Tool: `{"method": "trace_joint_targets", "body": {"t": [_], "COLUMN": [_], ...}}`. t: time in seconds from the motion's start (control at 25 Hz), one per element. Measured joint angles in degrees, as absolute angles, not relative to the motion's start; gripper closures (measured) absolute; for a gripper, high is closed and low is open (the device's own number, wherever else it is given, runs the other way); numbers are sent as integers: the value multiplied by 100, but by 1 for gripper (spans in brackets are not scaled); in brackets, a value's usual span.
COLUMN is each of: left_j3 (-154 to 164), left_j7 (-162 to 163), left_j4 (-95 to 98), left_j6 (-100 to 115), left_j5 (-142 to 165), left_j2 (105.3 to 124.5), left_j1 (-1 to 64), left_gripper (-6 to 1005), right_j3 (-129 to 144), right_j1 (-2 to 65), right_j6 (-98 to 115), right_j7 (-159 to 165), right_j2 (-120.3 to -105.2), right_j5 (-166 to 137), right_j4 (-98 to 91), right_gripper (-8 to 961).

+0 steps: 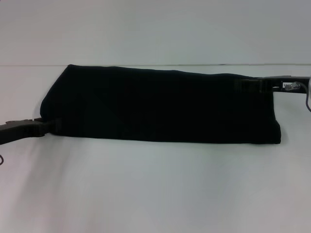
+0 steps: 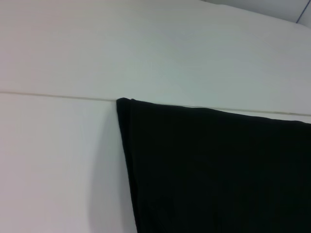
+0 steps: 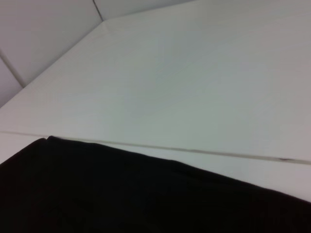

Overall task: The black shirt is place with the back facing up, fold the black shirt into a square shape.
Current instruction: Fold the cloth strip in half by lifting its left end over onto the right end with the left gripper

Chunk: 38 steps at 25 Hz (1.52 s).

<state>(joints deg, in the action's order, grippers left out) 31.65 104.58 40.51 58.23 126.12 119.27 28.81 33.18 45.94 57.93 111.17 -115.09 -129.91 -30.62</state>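
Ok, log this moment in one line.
black shirt: folded strip on white table | left gripper: at left end | right gripper: at right end

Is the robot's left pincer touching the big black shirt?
Touching. In the head view the left pincer overlaps the near left corner of the plain black fabric shirt with no white table between them.

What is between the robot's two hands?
In the head view, the black shirt, folded into a long band, fills the stretch from the left hand at its near left corner to the right hand at its far right corner.
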Motion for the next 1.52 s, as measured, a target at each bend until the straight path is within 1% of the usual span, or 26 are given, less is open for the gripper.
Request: {"method": "trace_joint_targets", "body": {"t": [0.28, 0.48, 0.68, 0.72, 0.76, 0.88, 0.96, 1.12, 1.24, 1.4, 1.52], "left_j3": [3158, 3134, 3130, 3145, 3145, 3154, 3155, 3155, 3156, 3155, 3156], "left_j7": [10473, 10475, 10477, 10476, 10476, 10477, 10477, 10477, 10477, 10477, 10477], "left_j4": [4031, 3992, 3990, 3991, 3991, 3998, 4008, 4015, 4015, 4015, 4017], "left_j6": [5840, 5807, 5840, 5853, 5853, 5887, 5913, 5948, 5967, 5975, 5979], "left_j5": [12613, 12613, 12617, 12620, 12620, 12621, 12621, 12621, 12621, 12621, 12621], "left_j2": [11927, 11926, 11920, 11919, 11919, 11912, 11909, 11909, 11905, 11894, 11890], "left_j1": [2867, 2865, 2865, 2865, 2865, 2866, 2866, 2865, 2868, 2883, 2899], "left_gripper": [423, 601, 819, 864, 887, 956, 1002, 1000, 998, 999, 999], "right_j3": [3307, 3267, 3256, 3254, 3254, 3275, 3294, 3307, 3320, 3352, 3529], "right_j1": [4405, 4200, 4024, 3935, 3935, 3804, 3717, 3576, 3552, 3632, 3801], "right_j6": [6203, 6521, 6884, 7027, 7027, 7146, 7205, 7238, 7192, 6997, 6668], "right_j7": [11117, 11126, 11296, 11401, 11401, 11543, 11596, 11618, 11603, 11574, 11565], "right_j2": [-11427, -11368, -11197, -11119, -11119, -11013, -10981, -10955, -10974, -11057, -11182], "right_j5": [-12973, -12961, -12957, -12957, -12957, -12979, -12993, -12999, -13040, -13171, -13308], "right_j4": [-3181, -3329, -3342, -3339, -3339, -3323, -3326, -3309, -3253, -3170, -3046], "right_gripper": [251, 252, 251, 251, 251, 250, 251, 255, 263, 273, 281]}}
